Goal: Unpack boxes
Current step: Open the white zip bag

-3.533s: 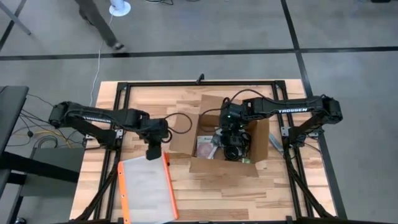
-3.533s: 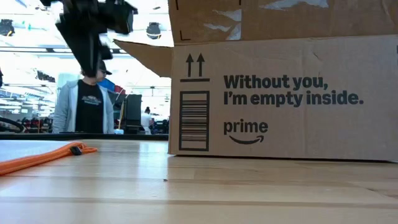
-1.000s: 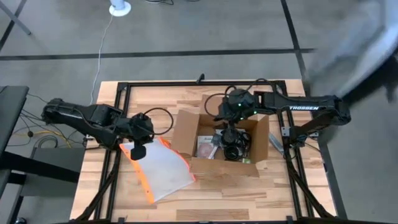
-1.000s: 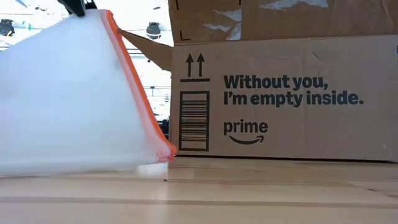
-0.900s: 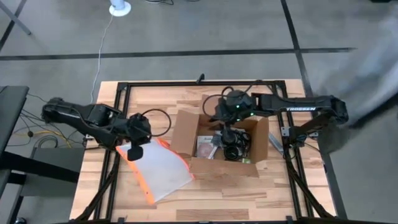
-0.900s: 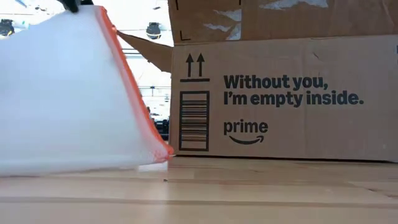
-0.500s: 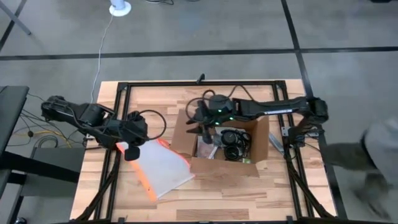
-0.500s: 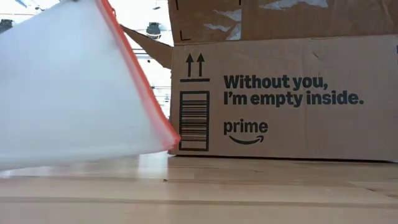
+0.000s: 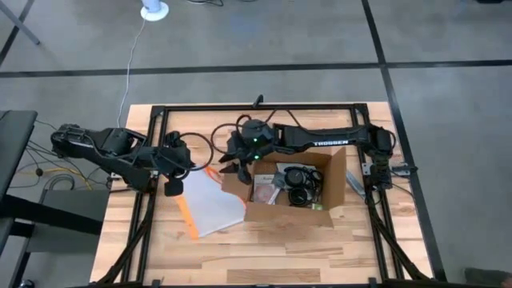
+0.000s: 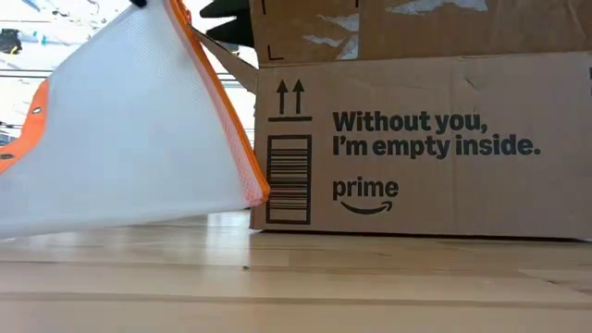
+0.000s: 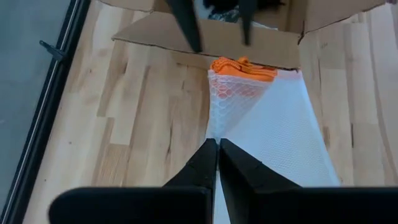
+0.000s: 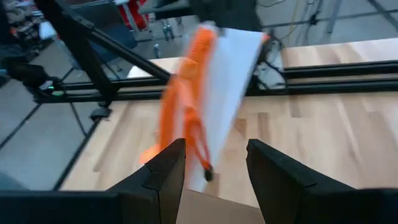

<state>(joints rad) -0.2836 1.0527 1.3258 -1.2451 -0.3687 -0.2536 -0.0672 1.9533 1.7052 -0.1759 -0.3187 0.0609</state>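
my left gripper (image 9: 173,187) at table's nine o'clock, pinched on the tilted orange-edged pouch (image 9: 210,204), my right gripper (image 9: 238,162) spread above the box's left flap, open cardboard box (image 9: 290,210) right of centre

Box (image 10: 416,139) side in low view, black print: "Without you, I'm empty inside.", below it "prime" with a smile arrow. Toward the side's left edge: two up-arrows over a bar, barcode under them. Right arm (image 9: 320,142) in high view: white lettering, "TROSSEN".
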